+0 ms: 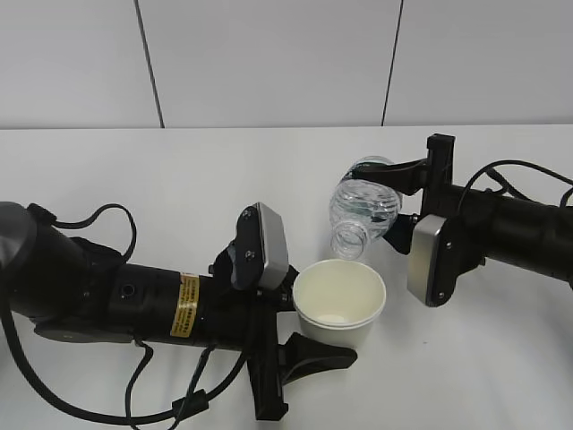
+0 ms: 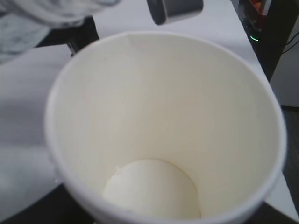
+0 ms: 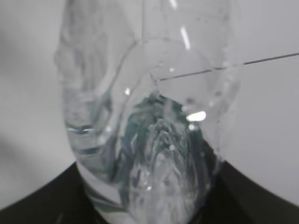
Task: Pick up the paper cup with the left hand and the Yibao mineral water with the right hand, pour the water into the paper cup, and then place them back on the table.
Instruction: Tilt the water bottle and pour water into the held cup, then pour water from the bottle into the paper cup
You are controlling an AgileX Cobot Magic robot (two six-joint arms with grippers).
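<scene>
You see right tool (image 1: 392, 193) clamped on tipped Yibao bottle (image 1: 363, 210), mouth over paper cup (image 1: 339, 303) clamped in left tool (image 1: 300, 336); left wrist view shows cup's bare bottom.

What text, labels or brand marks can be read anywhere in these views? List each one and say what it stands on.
Yellow label on the left hand's arm: dark print, too small and blurred to read.
Yibao mineral water, tilted in the right hand: green label seen only through the clear plastic in the right wrist view, no lettering legible.
Paper cup: plain, no print.
No other text is visible.
</scene>
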